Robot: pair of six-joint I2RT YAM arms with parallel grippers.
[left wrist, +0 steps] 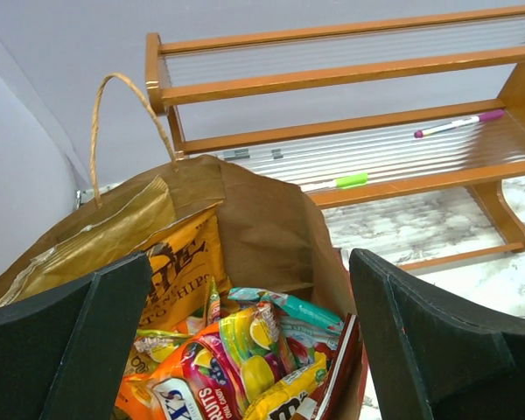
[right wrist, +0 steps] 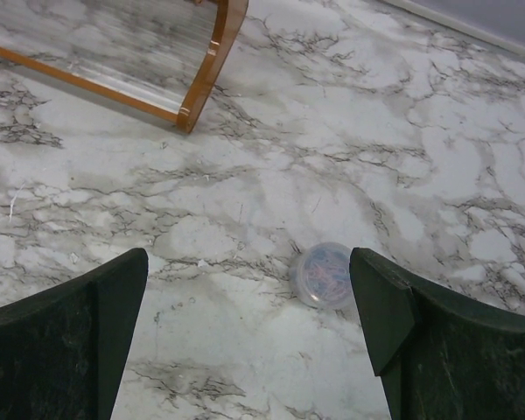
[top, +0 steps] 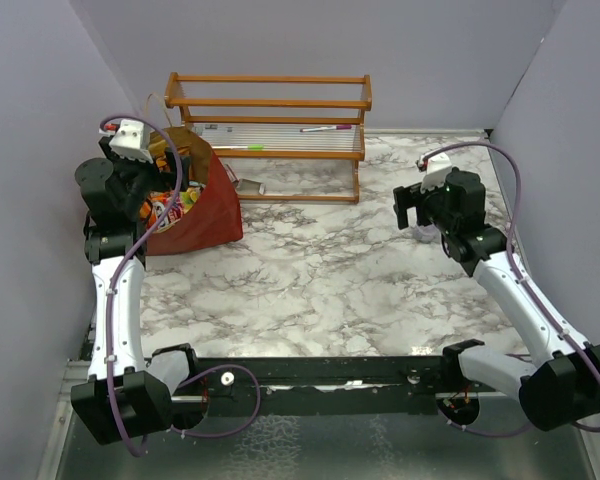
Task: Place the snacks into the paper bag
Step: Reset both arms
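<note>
The red paper bag [top: 208, 205] stands at the table's left, its brown inside [left wrist: 262, 227] open to the left wrist view. Inside lie the snacks: the orange Kettle chips bag [left wrist: 179, 276], a teal pack [left wrist: 289, 308], an orange fruit-candy pack [left wrist: 197, 367], a yellow pack [left wrist: 284, 394] and a dark red packet edge [left wrist: 339, 372]. My left gripper [top: 145, 190] hovers over the bag's mouth, open and empty, also in its own wrist view [left wrist: 249, 350]. My right gripper [top: 418, 205] is open and empty above the marble at the right.
A wooden slatted rack [top: 270, 125] stands at the back, with a green marker [left wrist: 337, 183] and a pink pen [left wrist: 459, 123] on its shelves. A small translucent cup [right wrist: 324, 275] sits on the marble below the right gripper. Purple walls close in both sides.
</note>
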